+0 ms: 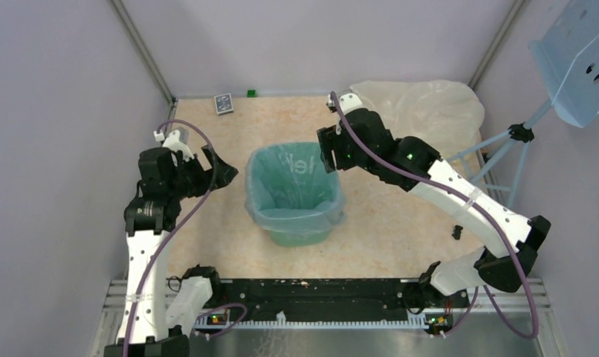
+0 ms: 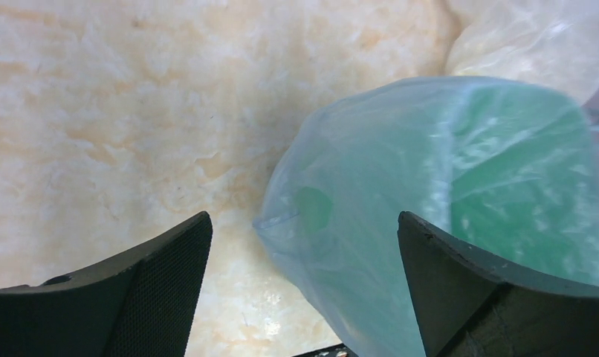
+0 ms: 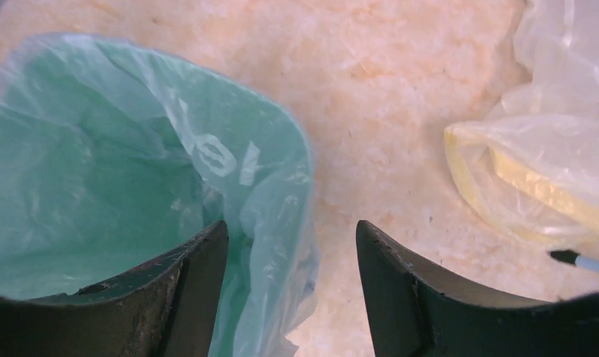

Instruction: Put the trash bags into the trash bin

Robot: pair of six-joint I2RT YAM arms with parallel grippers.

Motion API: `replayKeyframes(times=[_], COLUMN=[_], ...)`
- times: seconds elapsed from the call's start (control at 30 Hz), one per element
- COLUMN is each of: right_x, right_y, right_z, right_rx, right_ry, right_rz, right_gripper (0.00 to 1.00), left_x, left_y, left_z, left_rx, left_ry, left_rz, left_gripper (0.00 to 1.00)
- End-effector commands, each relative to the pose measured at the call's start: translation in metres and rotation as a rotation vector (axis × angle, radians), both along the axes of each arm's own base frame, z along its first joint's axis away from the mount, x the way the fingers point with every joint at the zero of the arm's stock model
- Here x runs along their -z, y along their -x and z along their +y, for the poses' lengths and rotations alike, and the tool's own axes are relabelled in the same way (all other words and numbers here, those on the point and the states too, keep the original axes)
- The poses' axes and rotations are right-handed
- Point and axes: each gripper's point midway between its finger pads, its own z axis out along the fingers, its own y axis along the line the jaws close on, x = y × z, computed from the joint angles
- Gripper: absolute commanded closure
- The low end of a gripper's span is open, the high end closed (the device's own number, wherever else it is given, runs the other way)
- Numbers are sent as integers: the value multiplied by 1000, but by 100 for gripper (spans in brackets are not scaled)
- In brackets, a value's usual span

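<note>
The mint-green trash bin [image 1: 300, 236] stands upright mid-table. The pale blue see-through trash bag [image 1: 293, 178] lines it, with its edge folded out over the rim. My left gripper [image 1: 226, 169] is open and empty, left of the bin and apart from it; in the left wrist view [image 2: 304, 223] the bag-covered bin side [image 2: 371, 223] lies ahead between the jaws. My right gripper [image 1: 328, 156] is open at the bin's far right rim; in the right wrist view [image 3: 290, 227] its jaws straddle the bag's folded edge [image 3: 274, 186], one finger over the opening, one outside.
A larger cream-yellow translucent bag [image 1: 423, 108] lies at the back right, also in the right wrist view [image 3: 534, 171]. A small dark box [image 1: 223, 103] and a green cube [image 1: 250, 93] sit at the back wall. A blue perforated panel on a stand [image 1: 579, 59] is at the right. A small black object [image 1: 457, 231] lies right of the bin.
</note>
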Motion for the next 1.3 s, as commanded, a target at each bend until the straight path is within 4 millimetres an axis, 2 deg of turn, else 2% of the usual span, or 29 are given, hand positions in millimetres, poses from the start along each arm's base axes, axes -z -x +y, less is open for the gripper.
replayKeyframes(times=[0.0, 0.2, 0.3, 0.53, 0.57, 0.67, 0.73, 0.8, 0.83, 0.87, 0.93, 0.97, 1.0, 1.1, 1.27], right_x=[32, 58, 63, 64, 63, 59, 56, 55, 54, 52, 47, 43, 38, 19, -10], right_y=[-2, -11, -15, -26, -29, -35, -38, -40, -41, -42, -44, -45, -45, -46, -40], right_z=[-4, 3, 7, 7, 7, 5, 6, 7, 8, 9, 9, 9, 7, 0, -24], right_rx=[51, 68, 70, 105, 117, 141, 148, 148, 149, 148, 145, 146, 150, 159, 195], right_ry=[48, 71, 60, 65, 67, 65, 66, 65, 63, 62, 55, 49, 42, 10, -50], right_rz=[83, 145, 150, 130, 122, 101, 92, 89, 86, 82, 67, 54, 39, -23, -140], right_gripper=[38, 56, 69, 99, 100, 100, 100, 99, 95, 86, 62, 57, 54, 49, 48], left_x=[-42, -63, -56, -40, -38, -28, -21, -17, -16, -16, -15, -14, -14, -12, -8], left_y=[9, 13, 7, 5, 5, -5, -14, -18, -19, -21, -23, -24, -25, -31, -51], left_z=[-11, -31, -31, -80, -86, -80, -69, -66, -66, -67, -67, -68, -69, -73, -74], left_rx=[26, 94, 80, 171, 182, 129, 76, 69, 70, 70, 73, 79, 85, 100, 89], left_ry=[53, 151, 122, 33, 13, -76, -141, -172, -179, -182, -190, -193, -197, -201, -234], left_rz=[-75, -96, -79, -25, -15, 8, 15, 31, 37, 39, 46, 43, 40, 35, 15], left_gripper=[2, 7, 11, 11, 12, 20, 27, 35, 38, 42, 55, 64, 70, 78, 100])
